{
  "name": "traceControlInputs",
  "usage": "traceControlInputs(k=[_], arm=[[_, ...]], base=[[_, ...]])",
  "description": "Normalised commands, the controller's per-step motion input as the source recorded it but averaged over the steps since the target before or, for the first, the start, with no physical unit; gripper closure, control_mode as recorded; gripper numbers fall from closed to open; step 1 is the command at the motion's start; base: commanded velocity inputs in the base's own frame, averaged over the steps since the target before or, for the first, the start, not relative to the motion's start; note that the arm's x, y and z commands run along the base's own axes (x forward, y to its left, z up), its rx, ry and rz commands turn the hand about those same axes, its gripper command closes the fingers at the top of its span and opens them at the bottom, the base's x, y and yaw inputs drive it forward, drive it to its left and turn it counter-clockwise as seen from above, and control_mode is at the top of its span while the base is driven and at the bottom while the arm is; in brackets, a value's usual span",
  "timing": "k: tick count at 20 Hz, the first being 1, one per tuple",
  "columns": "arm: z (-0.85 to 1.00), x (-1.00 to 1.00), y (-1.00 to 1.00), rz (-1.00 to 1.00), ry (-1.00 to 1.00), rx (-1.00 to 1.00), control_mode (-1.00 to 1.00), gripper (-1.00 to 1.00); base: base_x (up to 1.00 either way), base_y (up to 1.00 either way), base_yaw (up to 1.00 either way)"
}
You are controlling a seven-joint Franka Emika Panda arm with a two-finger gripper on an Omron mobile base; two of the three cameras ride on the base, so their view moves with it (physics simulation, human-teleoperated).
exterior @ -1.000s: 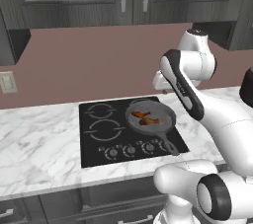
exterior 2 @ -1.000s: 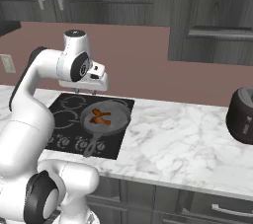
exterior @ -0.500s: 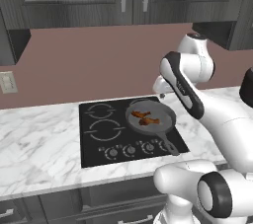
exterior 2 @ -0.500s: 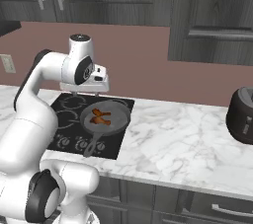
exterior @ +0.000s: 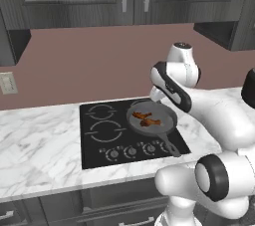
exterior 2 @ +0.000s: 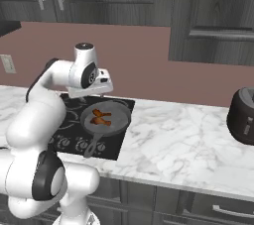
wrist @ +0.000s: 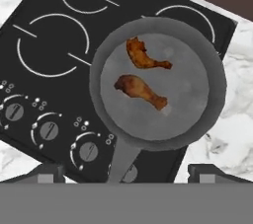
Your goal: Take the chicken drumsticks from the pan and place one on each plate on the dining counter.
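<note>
Since a second ago, your arm's hand has lowered a little toward the cooktop. From the left base view, the pan [exterior: 152,117] sits on the cooktop [exterior: 130,132] with both drumsticks [exterior: 146,119] inside; the arm bends over it, hand near the pan's back rim. From the right base view, the gripper [exterior 2: 91,91] hangs just behind the pan [exterior 2: 105,118], apart from it. Through the hand view, you look down on two drumsticks [wrist: 140,90] lying side by side; the fingertips [wrist: 48,172] stand wide apart, holding nothing.
</note>
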Motion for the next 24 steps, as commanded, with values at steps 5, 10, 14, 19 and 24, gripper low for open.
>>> traceControlInputs(k=[5, 10, 14, 19, 24], arm=[[-0.42, 0.54, 0.0, 0.12, -0.01, -0.01, -1.0, -1.0], [-0.4, 0.59, 0.23, 0.06, 0.0, 0.0, -1.0, -1.0], [-0.32, 0.5, 0.35, 0.0, 0.0, 0.0, -1.0, -1.0], [-0.38, 0.36, 0.2, 0.0, 0.01, 0.0, -1.0, -1.0], [-0.49, 0.22, 0.0, 0.0, 0.02, -0.01, -1.0, -1.0]], base=[[0.0, 0.0, 0.0], [0.0, 0.0, 0.0], [0.0, 0.0, 0.0], [0.0, 0.0, 0.0], [0.0, 0.0, 0.0]])
